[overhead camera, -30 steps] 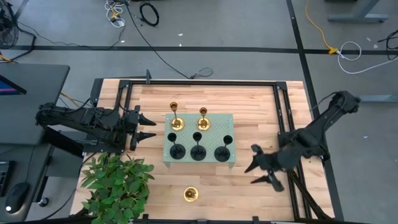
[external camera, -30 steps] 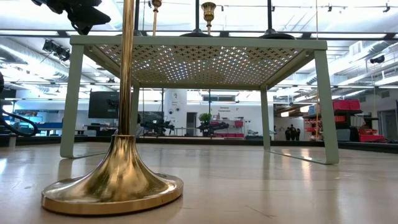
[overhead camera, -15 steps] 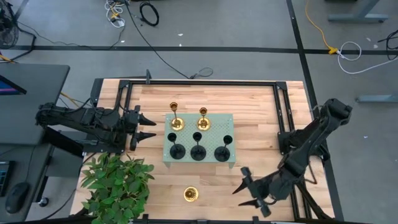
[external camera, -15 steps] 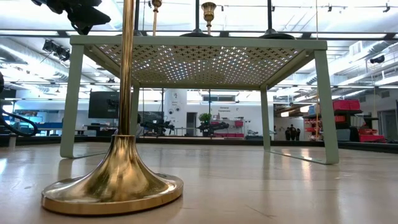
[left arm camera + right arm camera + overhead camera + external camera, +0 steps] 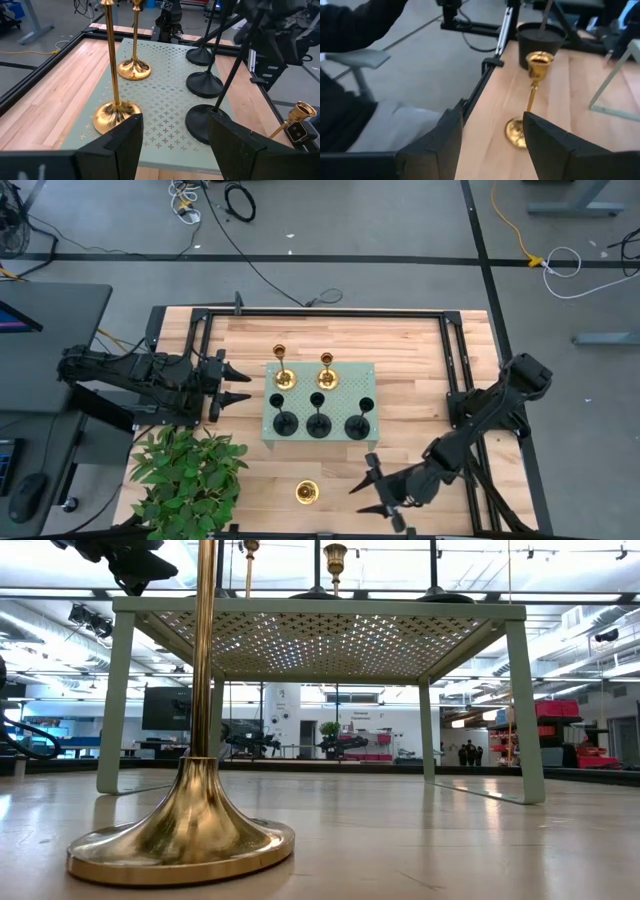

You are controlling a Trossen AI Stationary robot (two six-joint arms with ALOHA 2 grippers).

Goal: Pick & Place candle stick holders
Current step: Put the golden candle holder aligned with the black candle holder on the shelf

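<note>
A pale green perforated tray (image 5: 350,376) stands mid-table with two gold holders (image 5: 283,376) (image 5: 326,373) in its far row and three black holders (image 5: 318,423) in its near row, all upright on their round bases. A third gold holder (image 5: 306,493) stands upright on the wood near the table's front edge; it shows in the right wrist view (image 5: 530,100) and in the low view (image 5: 190,830). My right gripper (image 5: 372,487) is open, just right of that holder, apart from it. My left gripper (image 5: 238,385) is open, left of the tray.
A potted green plant (image 5: 188,475) fills the near left corner; its dark pot (image 5: 540,37) stands beyond the lone gold holder. A black metal frame (image 5: 330,313) rims the table. A person's dark sleeve (image 5: 360,25) shows off the table's near side.
My right gripper has swung from the table's right side toward the near edge and leftward, closing on the lone gold holder. The holders and my left arm have kept still.
</note>
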